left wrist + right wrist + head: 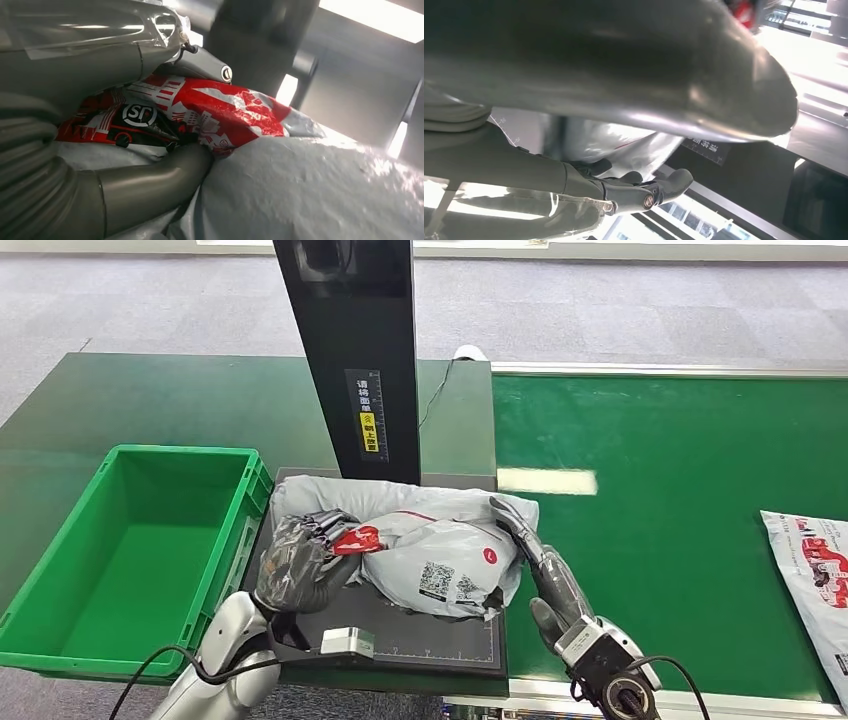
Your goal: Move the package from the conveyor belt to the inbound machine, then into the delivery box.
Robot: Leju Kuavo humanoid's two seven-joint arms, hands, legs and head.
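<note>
while the left (300, 562) hand, not the right (540, 565), grips the package (440, 555), the green box (60, 625) holds nothing.

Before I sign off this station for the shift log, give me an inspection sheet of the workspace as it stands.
Surface: dark platform of the inbound machine beside the green conveyor belt.
Job's things: grey package lies on the platform under the black scanner column; green delivery box stands to its left.
Clutter: second package on the belt at the right edge.
Hands: left hand grips the package's red-printed end; right hand presses its other side.
Cables: black cables at both wrists; a thin lead behind the column.
Surroundings: grey carpet floor.
</note>
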